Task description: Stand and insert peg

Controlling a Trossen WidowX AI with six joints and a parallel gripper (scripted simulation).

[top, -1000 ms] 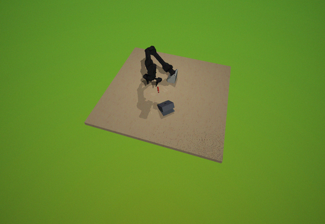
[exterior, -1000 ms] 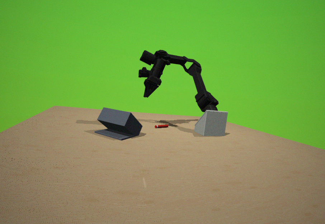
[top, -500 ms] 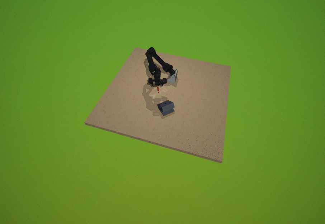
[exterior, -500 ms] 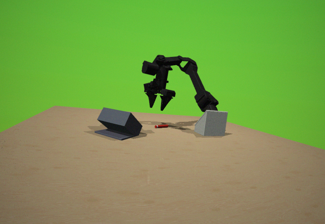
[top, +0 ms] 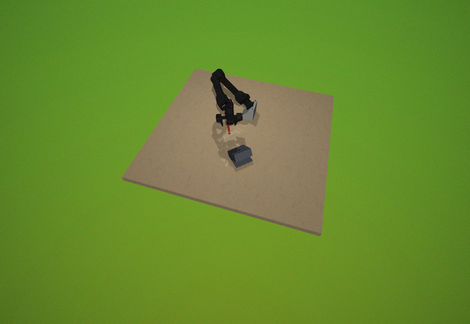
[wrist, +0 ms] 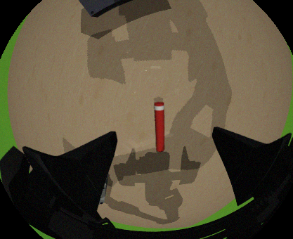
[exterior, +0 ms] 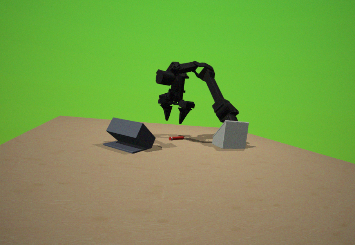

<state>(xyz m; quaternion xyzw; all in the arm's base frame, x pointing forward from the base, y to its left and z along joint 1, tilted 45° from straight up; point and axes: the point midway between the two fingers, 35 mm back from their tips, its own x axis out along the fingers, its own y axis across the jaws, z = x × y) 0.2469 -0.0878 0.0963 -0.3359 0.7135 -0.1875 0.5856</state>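
From where I stand, this looks like a bare robot test area, though I cannot tell whether it belongs to a lab or a workshop. A square, wood-toned desk [top: 288, 183] [exterior: 172, 196] [wrist: 57, 105] sits amid plain, bright green surroundings. A black jointed arm [top: 230, 85] [exterior: 214, 88] rises from a pale grey wedge-shaped mount [top: 248, 114] [exterior: 236, 134] on it. Nearby stands a dark blue-grey block with a sloped face [top: 243, 154] [exterior: 126, 127] [wrist: 101, 6], and a short red peg with a white band [top: 229, 129] [exterior: 176, 138] [wrist: 159, 128] lies between mount and block, like pieces for a handling trial.
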